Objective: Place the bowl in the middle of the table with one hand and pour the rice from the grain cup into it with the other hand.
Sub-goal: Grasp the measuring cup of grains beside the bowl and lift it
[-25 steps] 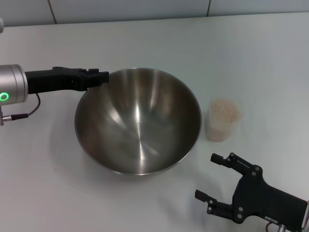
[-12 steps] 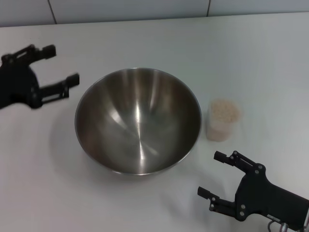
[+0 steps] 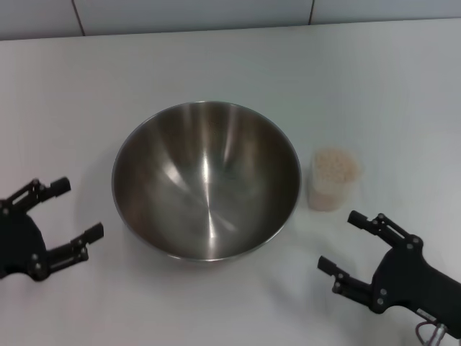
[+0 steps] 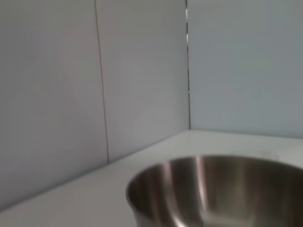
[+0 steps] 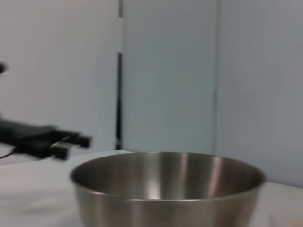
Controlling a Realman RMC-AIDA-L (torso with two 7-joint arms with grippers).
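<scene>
The large steel bowl (image 3: 206,180) stands on the white table (image 3: 216,65), near its middle, and it is empty. It also shows in the left wrist view (image 4: 218,194) and the right wrist view (image 5: 165,189). The clear grain cup (image 3: 332,180) stands upright just right of the bowl, full of rice (image 3: 334,166). My left gripper (image 3: 70,210) is open and empty at the near left, apart from the bowl. My right gripper (image 3: 344,241) is open and empty at the near right, just in front of the cup, not touching it.
A grey panelled wall (image 3: 216,14) runs along the far edge of the table. The left gripper also shows far off in the right wrist view (image 5: 71,144), beyond the bowl.
My left gripper has let go of the bowl's rim, opened, and drawn back to the near left. My right gripper has shifted a little to the right. The bowl and cup have stayed put.
</scene>
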